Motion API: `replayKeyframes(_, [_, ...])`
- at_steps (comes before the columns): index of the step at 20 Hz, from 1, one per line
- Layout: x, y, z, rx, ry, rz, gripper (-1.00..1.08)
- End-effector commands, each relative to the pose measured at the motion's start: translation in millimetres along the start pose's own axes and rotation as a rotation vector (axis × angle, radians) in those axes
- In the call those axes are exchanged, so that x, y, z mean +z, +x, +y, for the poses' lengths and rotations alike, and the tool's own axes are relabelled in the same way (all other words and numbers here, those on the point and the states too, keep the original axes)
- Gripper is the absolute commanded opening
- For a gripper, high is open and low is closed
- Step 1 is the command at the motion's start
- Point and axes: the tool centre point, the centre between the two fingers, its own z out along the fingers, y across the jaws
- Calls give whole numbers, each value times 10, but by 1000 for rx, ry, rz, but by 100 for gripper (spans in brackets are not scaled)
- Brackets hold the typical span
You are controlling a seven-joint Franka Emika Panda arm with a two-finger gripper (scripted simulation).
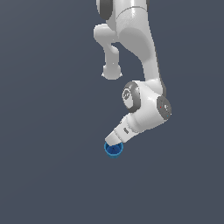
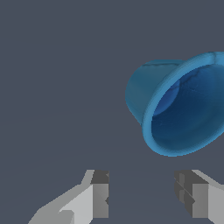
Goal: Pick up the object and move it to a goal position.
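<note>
The object, a small bright blue cup (image 1: 113, 149), sits on the dark grey floor just below the end of the white arm in the exterior view. In the wrist view the cup (image 2: 175, 105) lies tilted, its open mouth with the thick rim band facing the camera and its narrower base pointing away. My gripper (image 2: 142, 192) is open, with a wide gap between its two fingers (image 2: 99, 192) and nothing between them. The cup is ahead of the fingertips and off to one side, apart from both. In the exterior view the arm's hand (image 1: 117, 136) hides the fingers.
A plain dark grey surface (image 1: 43, 175) fills both views. The white arm (image 1: 140, 65) comes down from the top of the exterior view, with its elbow joint bulging to the exterior view's right.
</note>
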Motion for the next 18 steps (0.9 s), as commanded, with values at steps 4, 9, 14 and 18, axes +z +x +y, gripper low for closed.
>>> replayKeyframes(4, [38, 144, 11, -189, -113, -145, 28])
replayKeyframes(9, [31, 236, 24, -300, -187, -247, 28])
replayKeyframes(14, [11, 293, 31, -364, -232, -314, 28])
replayKeyframes(18, [1, 314, 33, -387, -250, -340, 28])
